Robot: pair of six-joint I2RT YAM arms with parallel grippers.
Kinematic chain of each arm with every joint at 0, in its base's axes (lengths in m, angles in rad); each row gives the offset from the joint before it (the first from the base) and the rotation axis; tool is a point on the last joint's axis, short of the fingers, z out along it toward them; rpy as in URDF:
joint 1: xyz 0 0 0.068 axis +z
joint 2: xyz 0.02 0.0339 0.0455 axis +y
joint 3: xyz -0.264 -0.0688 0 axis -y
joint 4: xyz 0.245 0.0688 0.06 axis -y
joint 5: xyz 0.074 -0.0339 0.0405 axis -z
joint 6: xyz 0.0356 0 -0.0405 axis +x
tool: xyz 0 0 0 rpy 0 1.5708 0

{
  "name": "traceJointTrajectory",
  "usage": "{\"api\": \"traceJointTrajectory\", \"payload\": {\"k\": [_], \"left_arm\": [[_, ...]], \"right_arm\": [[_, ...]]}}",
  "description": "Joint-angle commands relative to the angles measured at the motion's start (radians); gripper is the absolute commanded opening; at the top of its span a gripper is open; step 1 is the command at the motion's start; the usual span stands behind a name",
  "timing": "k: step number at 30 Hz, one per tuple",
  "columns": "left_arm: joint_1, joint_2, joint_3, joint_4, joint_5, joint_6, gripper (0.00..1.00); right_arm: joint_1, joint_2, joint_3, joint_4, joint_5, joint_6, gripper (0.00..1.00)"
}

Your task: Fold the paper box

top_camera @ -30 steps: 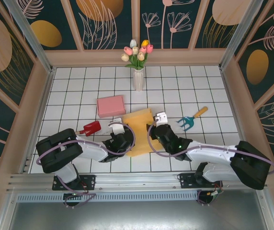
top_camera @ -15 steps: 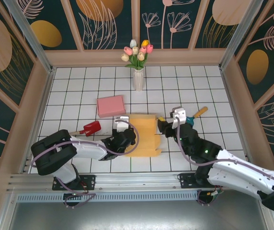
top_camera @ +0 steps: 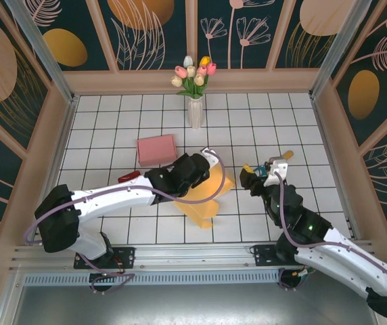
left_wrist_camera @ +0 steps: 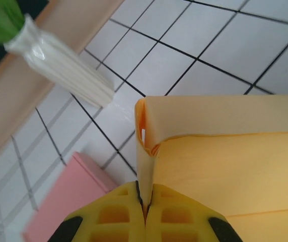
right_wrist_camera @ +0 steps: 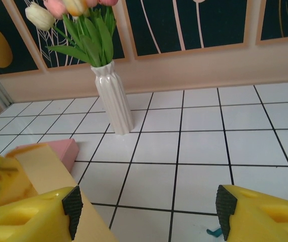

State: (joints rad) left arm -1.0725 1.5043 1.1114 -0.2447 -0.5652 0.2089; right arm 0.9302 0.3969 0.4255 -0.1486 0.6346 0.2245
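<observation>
One pink box (top_camera: 156, 149) and maybe one scoop (top_camera: 127, 177) lay near the vase (top_camera: 195, 112); left gripper (left_wrist_camera: 145, 201) pinched one paper box (top_camera: 203, 206), right gripper (right_wrist_camera: 149, 209) stood apart.

I see paper box (top_camera: 203, 206) yellow-orange, plain; flat box (top_camera: 157, 149) upper left of it pink; vase (top_camera: 195, 112) white, ribbed; tulips (top_camera: 193, 71) pink, cream, yellow, green leaves; toy rake (top_camera: 286, 156) teal, tan handle; table (top_camera: 112, 128) white tile, black grid lines; walls (top_camera: 38, 40) dark teal, gold ovals, pale line-drawn flowers. On my wrist feed right gripper (right_wrist_camera: 149, 214) yellow, black tips.
</observation>
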Motion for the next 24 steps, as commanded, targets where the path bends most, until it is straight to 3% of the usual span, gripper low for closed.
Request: {"api": "traceJointTrajectory", "payload": {"k": [1, 7, 12, 19, 24], "left_arm": [[0.009, 0.008, 0.107, -0.301, -0.018, 0.267, 0.0], [0.009, 0.041, 0.249, -0.357, 0.034, 0.543, 0.0], [0.011, 0.198, 0.37, -0.555, 0.102, 0.733, 0.0], [0.039, 0.457, 0.547, -0.687, 0.15, 0.841, 0.0], [0.064, 0.582, 0.563, -0.598, 0.2, 0.888, 0.0]], "right_arm": [[-0.007, -0.062, -0.039, 0.082, -0.009, 0.023, 0.73], [-0.01, -0.179, -0.087, 0.088, -0.016, 0.025, 0.74], [-0.011, -0.226, -0.119, 0.089, -0.006, 0.033, 0.74], [-0.016, -0.226, -0.143, 0.103, -0.006, 0.044, 0.75], [-0.022, -0.225, -0.155, 0.115, -0.019, 0.043, 0.75]]}}
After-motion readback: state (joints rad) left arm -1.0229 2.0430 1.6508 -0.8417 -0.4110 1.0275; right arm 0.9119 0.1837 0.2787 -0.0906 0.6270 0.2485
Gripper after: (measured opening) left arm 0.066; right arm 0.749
